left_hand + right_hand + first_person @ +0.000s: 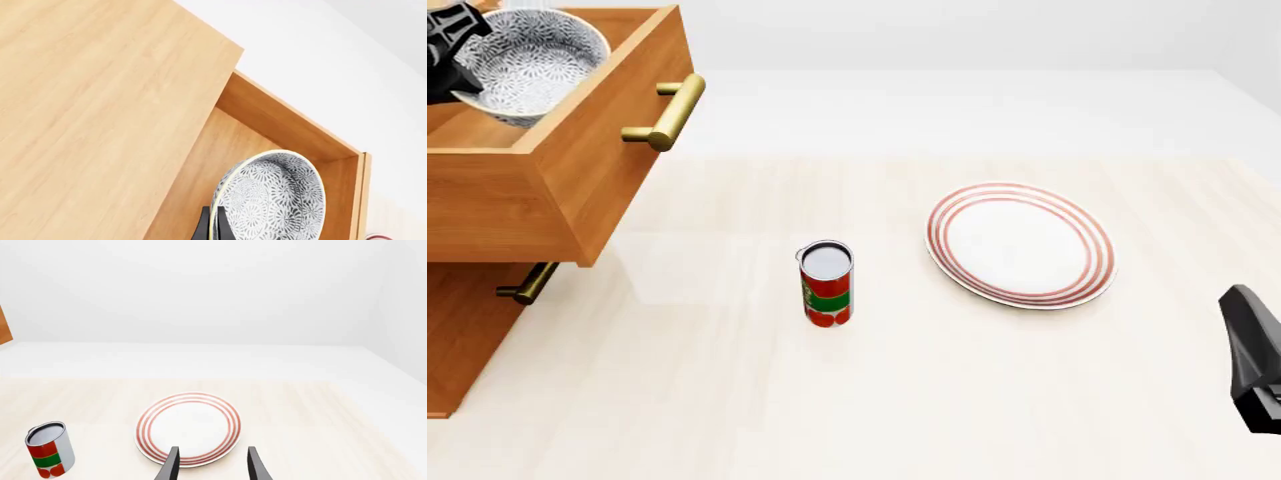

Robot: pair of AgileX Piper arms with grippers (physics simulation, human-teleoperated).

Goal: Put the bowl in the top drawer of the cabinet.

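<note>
The blue-grey patterned bowl (531, 62) hangs tilted in the mouth of the pulled-out top drawer (587, 150) of the orange-brown cabinet (461, 330). My left gripper (461, 68) is shut on its rim. In the left wrist view the black fingers (203, 227) pinch the rim of the bowl (277, 200) over the floor of the drawer (220, 150). Whether the bowl touches that floor cannot be told. My right gripper (212, 465) is open and empty, low over the near edge of the table. The right arm (1254, 355) shows at the right edge of the front view.
A red-ringed white plate (1021, 243) lies right of centre, just ahead of the right gripper, and shows as the plate (189, 427) in its wrist view. A red and green can (825, 285) stands mid-table. The drawer's brass handle (670, 110) juts out above the lower drawer's handle (527, 285).
</note>
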